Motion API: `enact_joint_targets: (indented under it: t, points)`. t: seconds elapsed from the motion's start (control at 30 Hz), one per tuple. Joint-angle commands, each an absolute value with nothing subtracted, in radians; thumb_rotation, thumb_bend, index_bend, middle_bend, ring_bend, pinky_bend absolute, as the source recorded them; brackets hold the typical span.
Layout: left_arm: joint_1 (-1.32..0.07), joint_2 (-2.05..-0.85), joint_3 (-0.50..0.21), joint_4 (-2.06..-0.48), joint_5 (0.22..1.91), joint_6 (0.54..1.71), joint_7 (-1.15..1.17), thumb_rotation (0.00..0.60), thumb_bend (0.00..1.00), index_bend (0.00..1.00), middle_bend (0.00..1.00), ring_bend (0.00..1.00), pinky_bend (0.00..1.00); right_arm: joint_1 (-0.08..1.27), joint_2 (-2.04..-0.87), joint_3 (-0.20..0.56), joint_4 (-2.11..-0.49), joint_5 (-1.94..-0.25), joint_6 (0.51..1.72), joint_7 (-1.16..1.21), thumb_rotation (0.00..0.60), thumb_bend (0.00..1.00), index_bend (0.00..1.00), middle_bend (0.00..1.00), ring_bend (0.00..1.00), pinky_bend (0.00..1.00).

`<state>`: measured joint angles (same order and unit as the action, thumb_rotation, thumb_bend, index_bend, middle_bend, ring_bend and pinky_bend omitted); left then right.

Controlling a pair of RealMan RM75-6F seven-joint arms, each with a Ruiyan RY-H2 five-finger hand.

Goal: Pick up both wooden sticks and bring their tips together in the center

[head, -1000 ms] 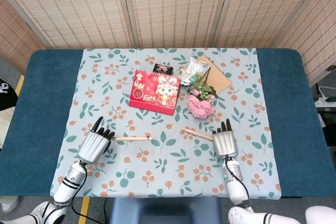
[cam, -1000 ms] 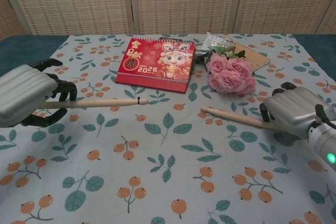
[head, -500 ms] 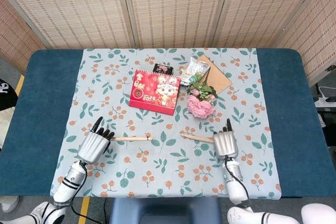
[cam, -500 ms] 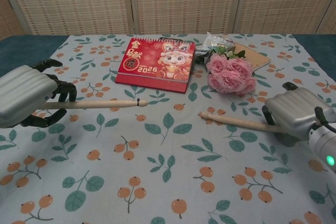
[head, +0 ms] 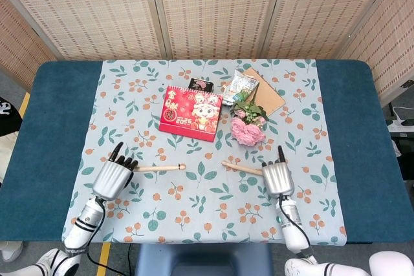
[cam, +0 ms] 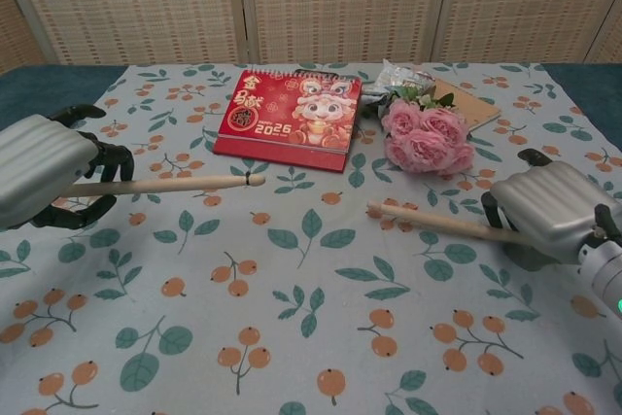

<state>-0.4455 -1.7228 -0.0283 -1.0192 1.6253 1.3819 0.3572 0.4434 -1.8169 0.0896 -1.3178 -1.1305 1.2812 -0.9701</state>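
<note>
1. On the floral tablecloth (head: 194,211), front-left: left hand (head: 111,176) fingers wrapped around the left wooden stick (head: 160,168); stick points toward table centre.
2. Front-right: right hand (head: 279,175) grips the right wooden stick (head: 242,167), one finger sticking up; stick points left toward centre.
3. Stick tips well apart, bare cloth between them, not touching.
4. Head view shows the whole layout from above: both sticks roughly in line across the front half, blue table (head: 52,127) edges either side of the cloth, wicker screens (head: 213,11) behind.
5. Chest view shows what head view can't: left stick (cam: 160,184) is lifted off the cloth, with its shadow below; left hand (cam: 44,179) dark fingers curl over the shaft. The right stick (cam: 437,224) runs into the right hand (cam: 544,211); whether its tip touches the cloth, cannot tell.
6. Behind the sticks: red 2026 calendar (cam: 290,120), pink flower bunch (cam: 426,137), foil snack packet (head: 240,84), brown notebook (head: 268,98).
7. Small dark item (head: 202,85) behind the calendar seen in head view; mostly hidden in chest view.
</note>
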Motion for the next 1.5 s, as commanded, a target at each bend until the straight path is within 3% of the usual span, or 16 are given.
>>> enact_joint_targets:
  t: [0.03,0.37,0.63,0.73,1.0,1.5]
  points:
    - [-0.445,-1.718,-0.044,-1.029,1.607,1.382,0.341,0.600,0.54,0.85,0.87,0.51,0.13,0.428,-1.775,0.069,-1.359,-1.190,1.316,-0.915,0.600,0.40,0.98,0.83,0.56,0.00]
    - [-0.473,-1.670,-0.107,-1.144,1.532,1.320,0.253,0.600,0.54,0.86,0.88,0.52,0.13,0.394,-1.666,0.046,-1.568,-1.327,1.389,-0.783,0.600,0.40,0.99,0.83,0.56,0.00]
    - [-0.524,-1.682,-0.163,-1.304,1.445,1.224,0.263,0.600,0.54,0.86,0.88,0.52,0.13,0.398,-1.674,0.031,-1.684,-1.392,1.381,-0.768,0.600,0.40,0.99,0.83,0.56,0.02]
    - [-0.535,-1.672,-0.182,-1.432,1.390,1.179,0.264,0.600,0.54,0.86,0.88,0.52,0.13,0.406,-1.700,0.040,-1.697,-1.395,1.367,-0.783,0.600,0.40,0.99,0.83,0.56,0.02]
    - [-0.545,-1.700,-0.171,-1.559,1.387,1.215,0.415,0.600,0.54,0.86,0.88,0.53,0.13,0.422,-1.762,0.085,-1.694,-1.358,1.343,-0.805,0.600,0.40,0.99,0.83,0.56,0.02]
    - [-0.521,-1.714,-0.106,-1.609,1.432,1.267,0.492,0.600,0.54,0.86,0.90,0.55,0.14,0.417,-1.730,0.112,-1.712,-1.334,1.347,-0.806,0.600,0.41,0.99,0.83,0.56,0.02]
